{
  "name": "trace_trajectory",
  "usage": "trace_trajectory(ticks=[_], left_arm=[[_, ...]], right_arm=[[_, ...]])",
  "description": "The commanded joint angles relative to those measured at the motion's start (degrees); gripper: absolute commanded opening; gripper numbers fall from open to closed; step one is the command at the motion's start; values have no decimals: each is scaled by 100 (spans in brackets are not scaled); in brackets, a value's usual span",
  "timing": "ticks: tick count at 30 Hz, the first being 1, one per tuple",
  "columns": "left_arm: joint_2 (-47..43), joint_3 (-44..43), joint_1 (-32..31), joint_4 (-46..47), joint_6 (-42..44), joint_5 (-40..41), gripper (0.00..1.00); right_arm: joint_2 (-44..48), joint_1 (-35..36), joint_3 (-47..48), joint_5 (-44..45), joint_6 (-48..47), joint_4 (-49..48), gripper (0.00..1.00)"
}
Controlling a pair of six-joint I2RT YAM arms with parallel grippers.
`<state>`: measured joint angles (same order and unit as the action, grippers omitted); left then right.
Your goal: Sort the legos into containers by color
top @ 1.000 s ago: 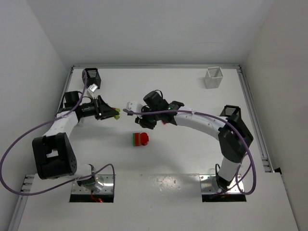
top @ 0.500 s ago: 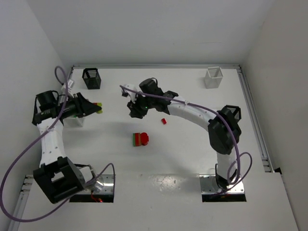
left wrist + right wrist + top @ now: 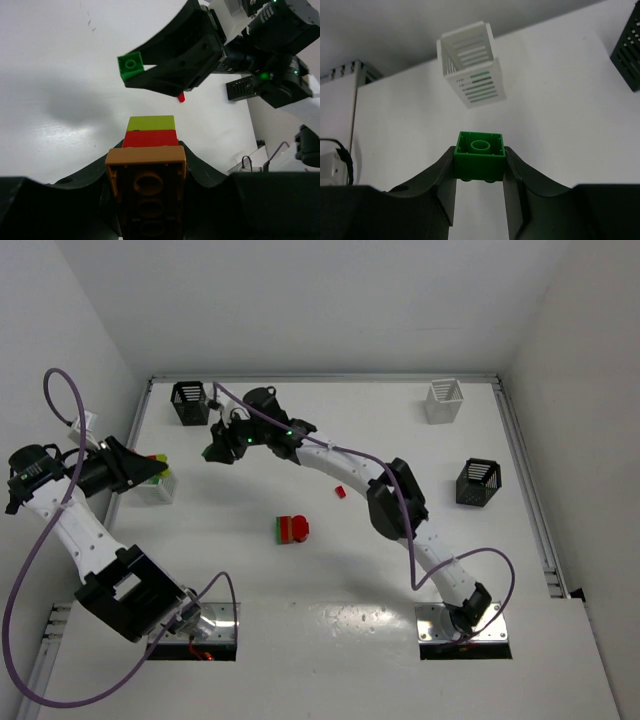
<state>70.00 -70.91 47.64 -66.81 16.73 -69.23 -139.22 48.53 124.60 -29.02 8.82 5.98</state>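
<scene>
My left gripper (image 3: pixel 149 150) is shut on a short stack of legos (image 3: pixel 150 137): a brown brick, a red one and a yellow-green one at the tip. In the top view the left gripper (image 3: pixel 152 464) hangs over a white container (image 3: pixel 152 490) at the table's left edge. My right gripper (image 3: pixel 480 167) is shut on a single green lego (image 3: pixel 480 159). The right gripper (image 3: pixel 214 452) is stretched far to the left, just below a black container (image 3: pixel 190 403). The green lego (image 3: pixel 130 65) also shows in the left wrist view.
A red and green stack (image 3: pixel 292 530) lies mid-table, with a tiny red piece (image 3: pixel 340 492) to its upper right. A white container (image 3: pixel 444 400) stands at the back right and a black one (image 3: pixel 478 482) at the right. The right arm (image 3: pixel 330 455) spans the table's middle.
The two grippers have moved left. The left one swung back to the left with its stack; the right one carried the green lego far left. A tiny red piece still lies on the table.
</scene>
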Motion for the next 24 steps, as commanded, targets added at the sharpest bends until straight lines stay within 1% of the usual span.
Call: trace_trajectory(ticks=[1,5,8,9,10,11,13,14,15,16,17,18,19,20,21,22,23,24], left_arm=[[67,-186,219,-579,524,-424,9],[128,-264,325,-632,471,-424,9],[128,-326,325,-632,419,-311,9],[128,-326,325,-632,419,-241,9],[128,-326,325,-632,419,30,9],[128,-326,325,-632,419,93,9],[128,-379,256,-702,725,365,9],[128,-379,142,-754,822,488,9],[41,-379,-155,-755,945,603,9],[-29,-327,-324,-537,998,821,9],[-126,-239,-517,-266,825,963,9],[-353,5,-962,50,371,1130,9],[-451,129,-1237,628,183,1479,9],[-530,252,-1526,921,-1,1665,9],[-583,349,-1851,1176,-195,1876,9],[-584,516,-2481,1422,-562,2052,9],[-531,578,-2774,1790,-688,2324,9],[-461,640,-3056,1933,-802,2457,9]], right_arm=[[-447,139,723,-359,595,-729,1],[-1001,261,1145,-544,1156,-1404,1],[-1002,315,997,-482,1157,-1538,1],[-906,315,796,-421,1088,-1590,1],[-818,315,673,-421,1026,-1539,1],[-713,262,358,-421,973,-1469,1],[-213,209,-126,-473,893,-1302,1],[-2,105,-633,-473,789,-1205,1],[235,-36,-917,-395,423,-865,1],[751,-115,-1485,-325,201,-705,1],[1017,-194,-1769,-272,16,-555,1],[1550,-378,-2059,-158,-246,-328,1],[1808,-475,-2340,-157,-354,-221,1],[2063,-563,-2839,-96,-476,-107,1],[2300,-721,-3079,78,-721,34,1],[2555,-783,-3325,159,-846,253,1],[3045,-862,-3824,238,-960,350,1],[3285,-933,-4090,430,-1065,438,1]])
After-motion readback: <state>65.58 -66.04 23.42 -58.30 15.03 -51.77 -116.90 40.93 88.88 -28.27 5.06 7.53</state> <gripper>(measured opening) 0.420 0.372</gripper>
